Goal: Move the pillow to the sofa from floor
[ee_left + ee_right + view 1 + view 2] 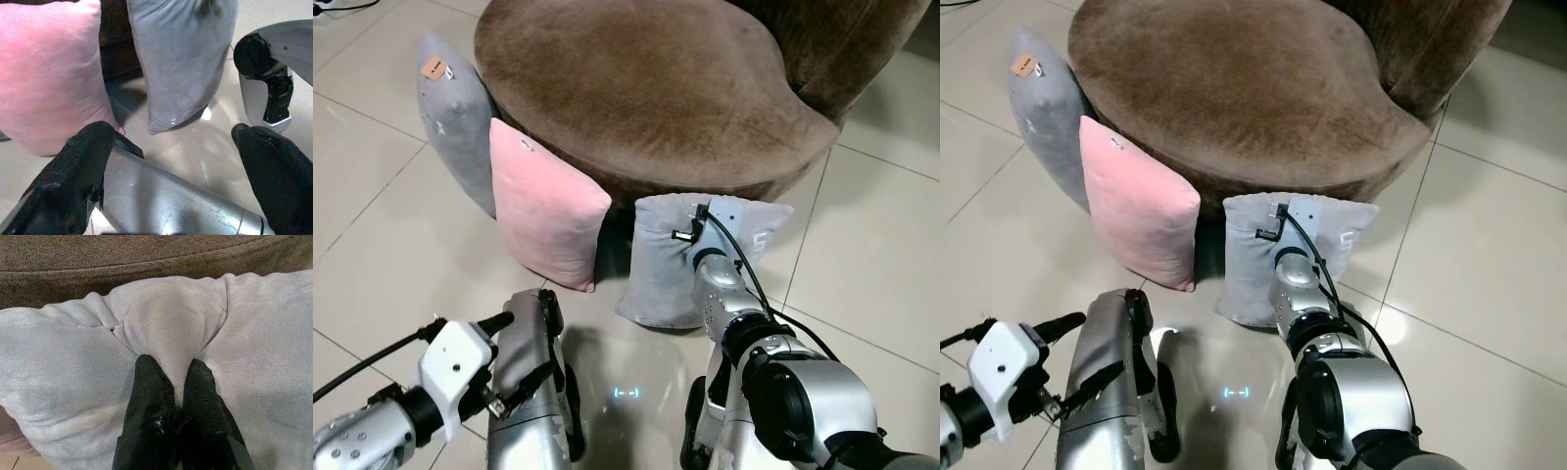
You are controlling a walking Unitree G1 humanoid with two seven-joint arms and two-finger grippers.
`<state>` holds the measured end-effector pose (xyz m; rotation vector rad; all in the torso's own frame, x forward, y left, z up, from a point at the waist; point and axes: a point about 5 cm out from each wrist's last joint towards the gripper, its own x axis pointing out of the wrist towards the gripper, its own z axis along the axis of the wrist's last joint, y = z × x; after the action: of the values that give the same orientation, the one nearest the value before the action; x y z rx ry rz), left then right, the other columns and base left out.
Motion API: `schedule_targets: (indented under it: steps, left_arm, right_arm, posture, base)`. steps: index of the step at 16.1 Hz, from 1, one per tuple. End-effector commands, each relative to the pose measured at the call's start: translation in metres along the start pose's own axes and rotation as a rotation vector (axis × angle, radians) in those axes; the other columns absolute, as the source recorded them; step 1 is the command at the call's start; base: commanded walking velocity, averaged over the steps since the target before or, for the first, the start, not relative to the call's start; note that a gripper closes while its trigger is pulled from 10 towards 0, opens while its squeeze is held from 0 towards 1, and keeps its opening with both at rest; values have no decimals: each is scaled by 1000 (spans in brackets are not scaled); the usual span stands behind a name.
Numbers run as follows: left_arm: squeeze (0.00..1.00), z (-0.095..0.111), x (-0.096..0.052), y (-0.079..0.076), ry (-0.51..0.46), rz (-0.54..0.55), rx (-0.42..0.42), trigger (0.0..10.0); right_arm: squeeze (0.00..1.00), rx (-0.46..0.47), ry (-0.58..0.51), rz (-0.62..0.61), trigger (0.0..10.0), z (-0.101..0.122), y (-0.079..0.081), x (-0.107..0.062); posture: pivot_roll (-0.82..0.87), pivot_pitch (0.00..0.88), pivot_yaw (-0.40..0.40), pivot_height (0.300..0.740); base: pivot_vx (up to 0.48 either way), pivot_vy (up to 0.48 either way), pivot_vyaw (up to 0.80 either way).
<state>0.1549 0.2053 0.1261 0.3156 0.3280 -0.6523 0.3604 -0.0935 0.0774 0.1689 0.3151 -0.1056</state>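
Note:
A light grey pillow [654, 269] stands on the tiled floor, leaning against the front of the brown sofa [646, 88]. My right gripper [177, 369] is shut on a bunched fold at the pillow's top edge, just under the sofa's seat rim. In the head views the right wrist [702, 235] covers that grip. A pink pillow [543, 211] and a darker grey pillow [450, 108] lean on the sofa further left. My left gripper [512, 354] hangs low at the lower left, open and holding nothing, with the pink pillow [49, 73] beyond its fingers.
The sofa's seat is bare and broad, and its backrest [862, 39] rises at the right. My own silver leg [524, 392] lies under the left gripper. Pale floor tiles [862, 225] lie bare to the right, and a cable [333, 8] lies at the far left.

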Motion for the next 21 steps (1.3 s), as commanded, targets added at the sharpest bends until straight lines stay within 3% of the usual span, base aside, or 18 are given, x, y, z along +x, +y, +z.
schedule_targets:
  steps: [1, 3, 7, 9, 12, 15, 16, 17, 19, 20, 21]
  left_arm:
    - [0, -4, -1, -3, 15, 8, -2, 10000]
    - [0, -15, 8, -5, 14, -2, 3, 10000]
    - [0, 6, 14, 1, -60, 77, 20, 10000]
    - [0, 10, 25, 7, -94, 137, 23, 10000]
    - [0, 21, 46, 30, -170, 324, -4, 10000]
    - [0, 41, 59, 38, -243, 385, 2, 10000]
    - [0, 46, 61, 41, -259, 407, 6, 10000]
    - [0, 50, 62, 43, -270, 422, 8, 10000]
    - [0, 60, 62, 49, -295, 464, 18, 10000]
    - [0, 65, 62, 51, -315, 486, 19, 10000]
    - [0, 72, 65, 55, -346, 516, 17, 10000]
  right_arm:
    - [0, 3, 57, -2, 0, -17, -2, -4]
    - [0, 16, 53, -1, 0, -23, -8, -6]
    - [0, 98, -98, 13, 0, -23, -27, -13]
    - [0, 92, -177, 22, 0, -14, -31, -17]
    - [0, 102, -434, 79, 0, 46, -27, -33]
    - [0, 117, -604, 155, 0, 107, -21, -53]
    - [0, 132, -648, 196, 980, 126, -17, -62]
    - [0, 148, -674, 219, 10000, 143, -14, -68]
    - [0, 198, -779, 285, 10000, 180, -10, -87]
    - [0, 210, -798, 275, 10000, 188, -12, -91]
    - [0, 233, -772, 248, 10000, 182, -13, -90]
  posture:
    - [208, 231, -13, 477]
    - [194, 199, -34, 477]
    - [133, 89, -67, 477]
    - [82, 21, -64, 477]
    - [16, 0, -47, 477]
    - [6, 0, -44, 477]
    - [0, 0, -42, 477]
    - [-6, 0, -41, 477]
    - [8, 0, -52, 477]
    - [16, 0, -57, 477]
    - [22, 0, -64, 482]
  base:
    - [0, 0, 0]
    - [0, 0, 0]
    - [0, 0, 0]
    - [0, 0, 0]
    - [0, 0, 0]
    - [0, 0, 0]
    - [0, 0, 0]
    - [0, 0, 0]
    - [0, 0, 0]
    - [0, 0, 0]
    - [0, 0, 0]
